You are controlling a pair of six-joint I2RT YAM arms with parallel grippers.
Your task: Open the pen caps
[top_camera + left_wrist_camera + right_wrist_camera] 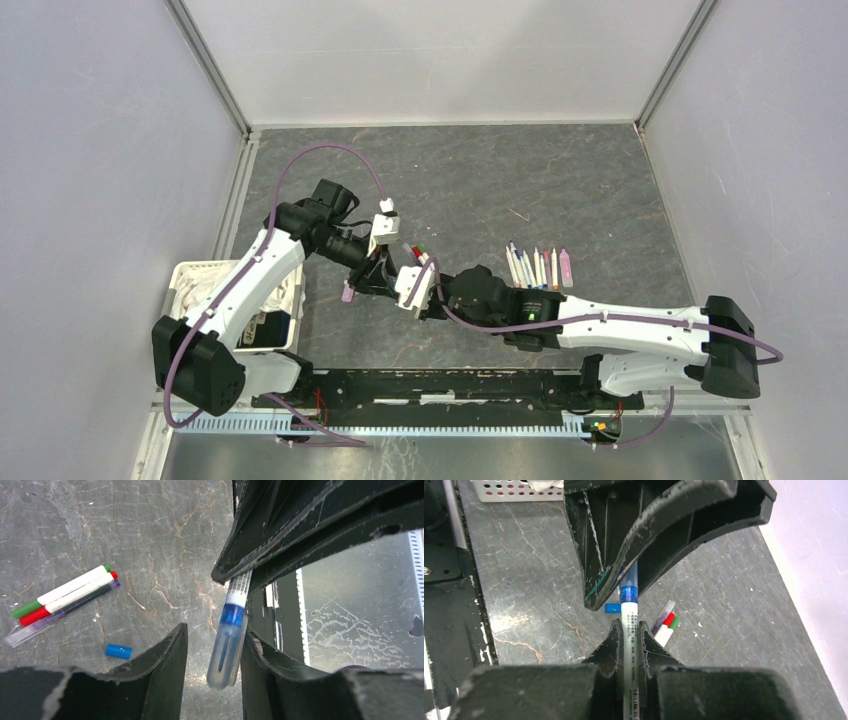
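My right gripper is shut on the white barrel of a pen and holds it above the table. The pen has a blue collar and a clear cap on its end. My left gripper is open, with that cap between its fingers, close against the right finger. In the top view both grippers meet at the table's middle left, left and right. A loose blue cap lies on the table below.
A green, a red and a dark pen lie together by the grippers. A row of several pens lies to the right. A white basket stands at the left edge. A small lilac piece lies near the left gripper.
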